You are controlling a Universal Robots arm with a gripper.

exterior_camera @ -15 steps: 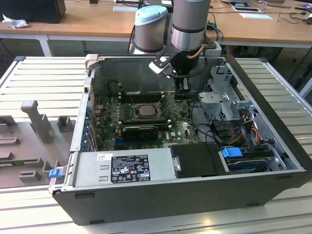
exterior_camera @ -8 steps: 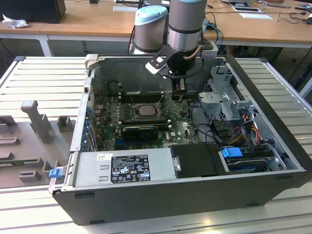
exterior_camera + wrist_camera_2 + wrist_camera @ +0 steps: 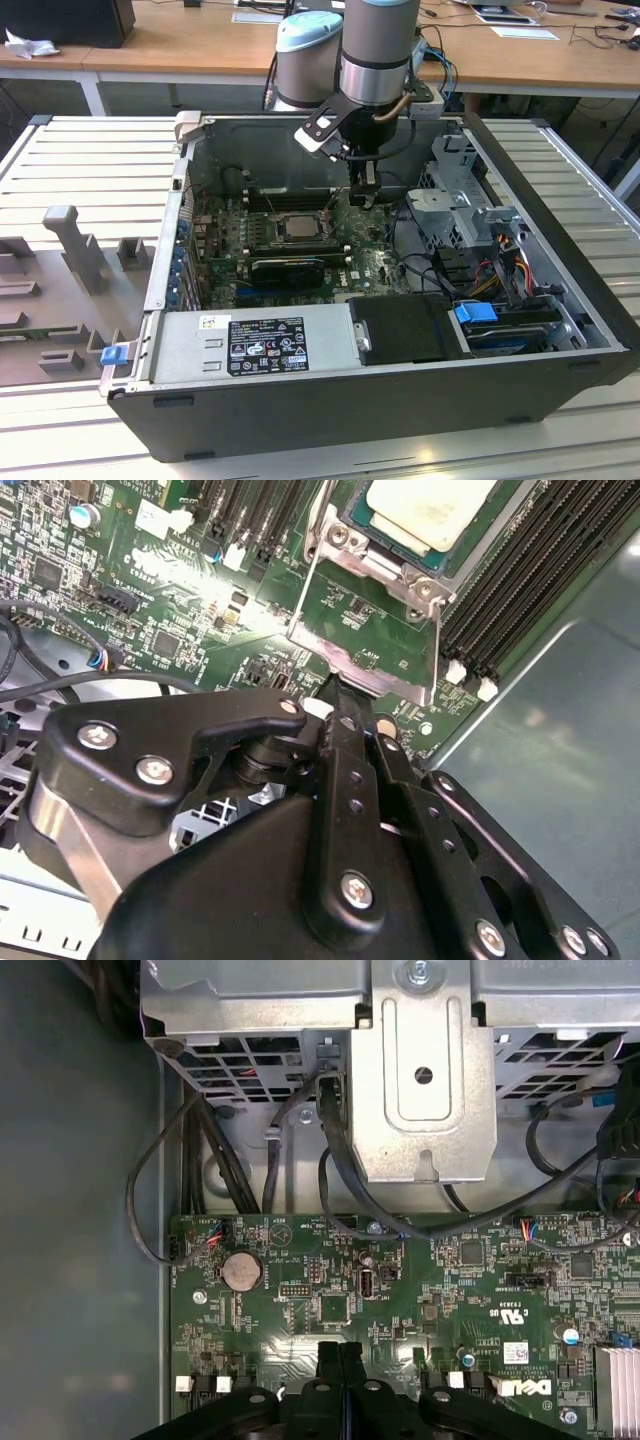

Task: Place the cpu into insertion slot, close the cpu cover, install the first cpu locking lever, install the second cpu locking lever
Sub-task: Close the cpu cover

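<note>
Pale silver-beige metal tops the cpu (image 3: 430, 508), a small flat square lying in the insertion slot (image 3: 345, 542), whose grey rim borders it. The chip's top carries no writing that can be made out. In the exterior view the cpu (image 3: 298, 226) sits mid-board inside the open computer case (image 3: 560, 390), which stands on a ribbed grey surface (image 3: 80, 170).

The cpu cover (image 3: 395, 680), a thin grey frame, stands tilted up off the slot, and green board shows through its window. The gripper (image 3: 340, 695) has its black fingers (image 3: 355, 740) clenched on the cover's free edge.

A black-and-white label (image 3: 265, 345) lies on the grey power supply, its print too small to read. The first wrist view looks past the gripper (image 3: 340, 1355) across the green board (image 3: 400, 1290), with a white sticker (image 3: 515, 1350), a coin battery (image 3: 241, 1270), black cables and a metal drive cage (image 3: 420, 1070). Long black memory slots (image 3: 540, 560) run beside the slot.
</note>
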